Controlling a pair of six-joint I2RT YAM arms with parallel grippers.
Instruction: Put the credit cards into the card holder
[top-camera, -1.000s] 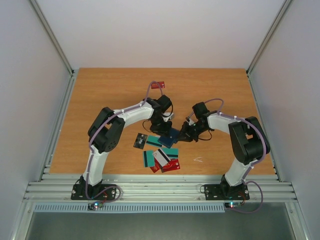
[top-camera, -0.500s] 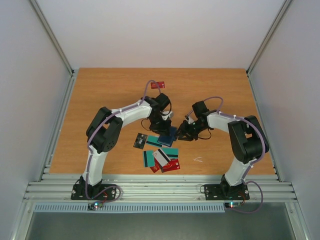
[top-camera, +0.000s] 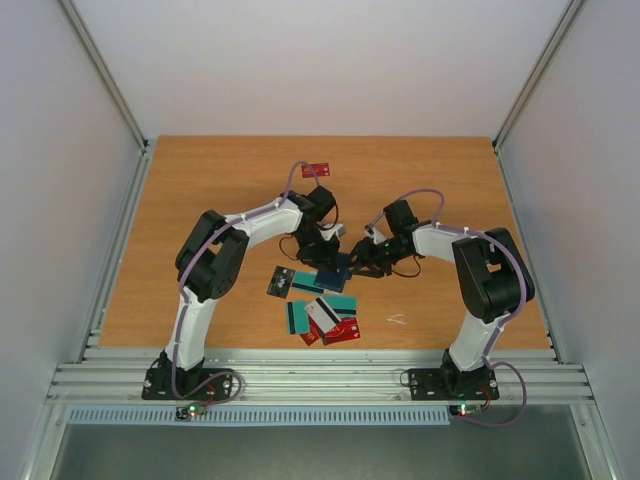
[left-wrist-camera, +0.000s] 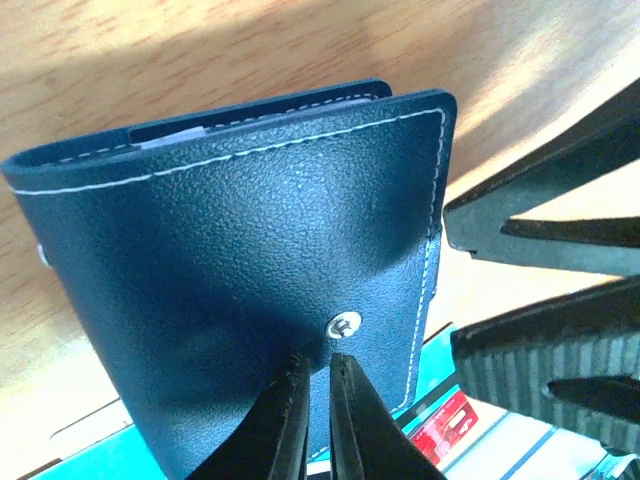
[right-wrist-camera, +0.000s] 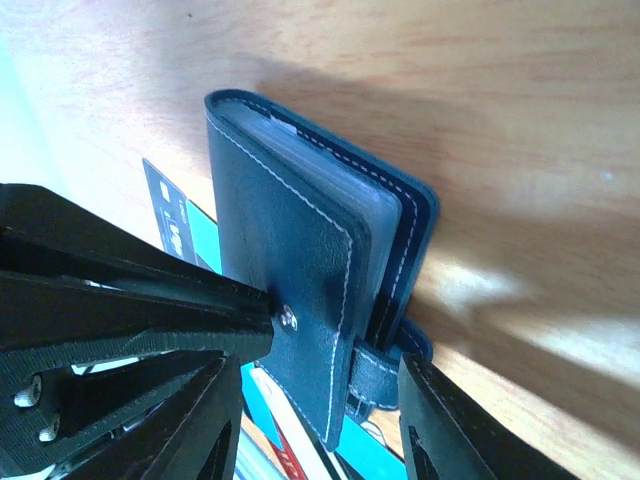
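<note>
The card holder (top-camera: 335, 270) is a dark navy folding wallet, folded shut, lying on the table between my two grippers. My left gripper (left-wrist-camera: 315, 366) is shut, its tips pressing the card holder (left-wrist-camera: 250, 250) just below the centre snap (left-wrist-camera: 344, 323). My right gripper (right-wrist-camera: 320, 405) is open and straddles the card holder's (right-wrist-camera: 290, 250) strap end, with its fingers (right-wrist-camera: 430, 430) on either side. Several credit cards (top-camera: 322, 312), teal, white, red and dark grey, lie overlapping just in front of the holder. One red card (top-camera: 316, 170) lies alone farther back.
A small pale scrap (top-camera: 397, 320) lies on the wooden table (top-camera: 200, 200) near the right arm's base. Metal frame rails (top-camera: 300, 380) run along the table's near edge and sides.
My right gripper's jaws have spread apart around the card holder. Both wrists shifted slightly left with the holder. The left gripper stayed shut against the cover.
</note>
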